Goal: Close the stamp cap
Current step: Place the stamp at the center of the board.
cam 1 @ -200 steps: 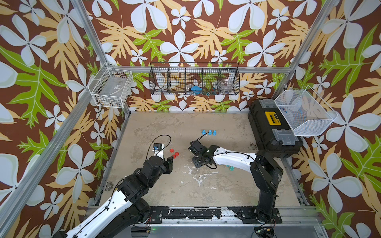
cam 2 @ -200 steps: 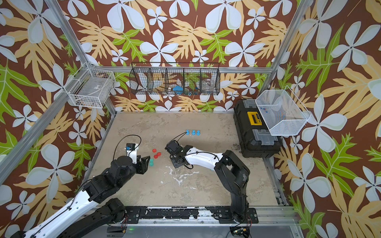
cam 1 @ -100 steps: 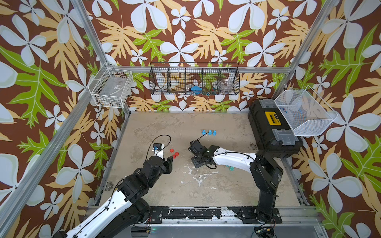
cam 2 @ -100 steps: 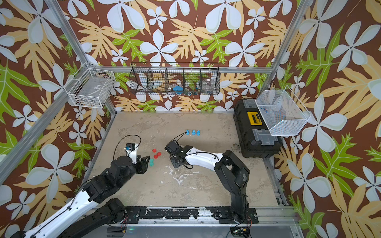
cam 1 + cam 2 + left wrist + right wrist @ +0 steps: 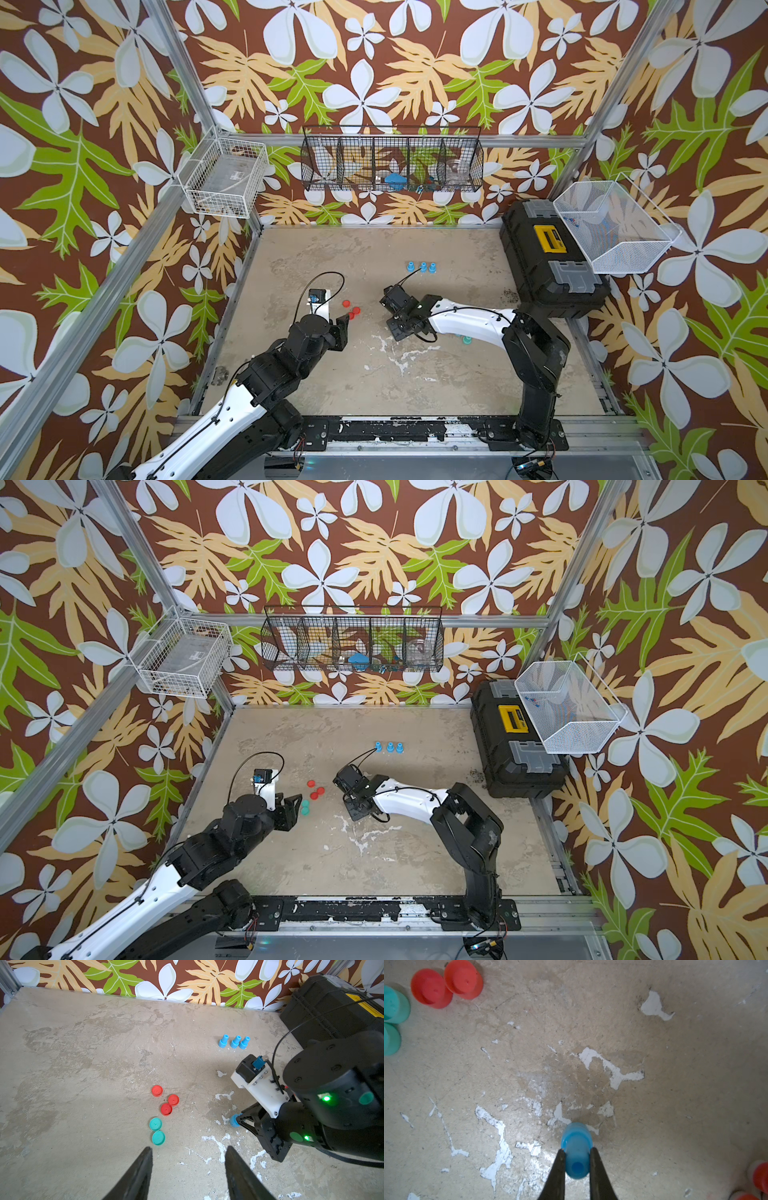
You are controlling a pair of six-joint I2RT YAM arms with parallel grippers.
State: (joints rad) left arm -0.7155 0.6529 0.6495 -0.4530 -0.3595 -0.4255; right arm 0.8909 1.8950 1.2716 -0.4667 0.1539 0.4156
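My right fingers [image 5: 560, 1159] pinch the blue stamp [image 5: 576, 1147] by its thin end. It looks light, hard and slippery, so I'd squeeze gently. My left fingers [image 5: 143, 1163] are open and empty.

Both top views give you even, diffuse brightness with sharp detail, no hard glare, and only faint, soft shadows on the tabletop [image 5: 457, 374]. Your left wrist view is crisp in the middle but bows the line of the back wall [image 5: 187, 980] toward its edges, and a soft shadow lies beside the right arm [image 5: 332, 1084]. Your right wrist view is the softest: the blue stamp [image 5: 576, 1151] is blurred by closeness, a pale sheen lies beside it, and the red caps [image 5: 431, 989] smear toward the corner.
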